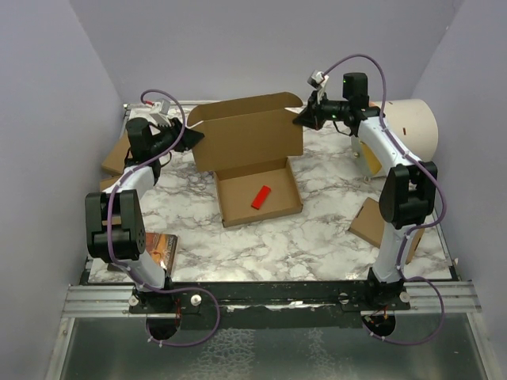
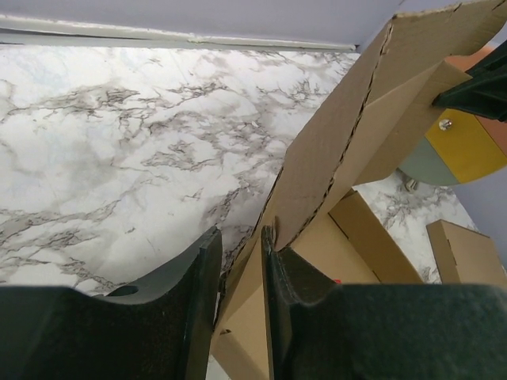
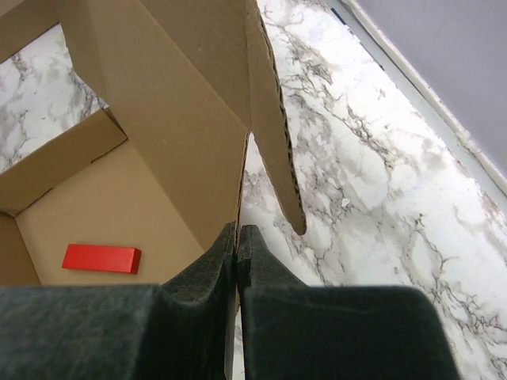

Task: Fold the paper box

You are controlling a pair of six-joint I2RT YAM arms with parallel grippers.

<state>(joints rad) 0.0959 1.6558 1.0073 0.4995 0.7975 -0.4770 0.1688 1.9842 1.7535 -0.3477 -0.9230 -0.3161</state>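
One paper box (image 1: 249, 142) stands lid-upright — right hand (image 3: 238, 231) pinches it, left hand (image 2: 241, 234) gapes.

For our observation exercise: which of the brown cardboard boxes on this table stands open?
The paper box in the middle: lid raised, red block inside. The smaller boxes at the table's edges show no raised lid.

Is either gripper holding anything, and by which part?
The right gripper pinches the paper box by the right edge of its raised lid. The left gripper has its jaws apart around the lid's left flap.
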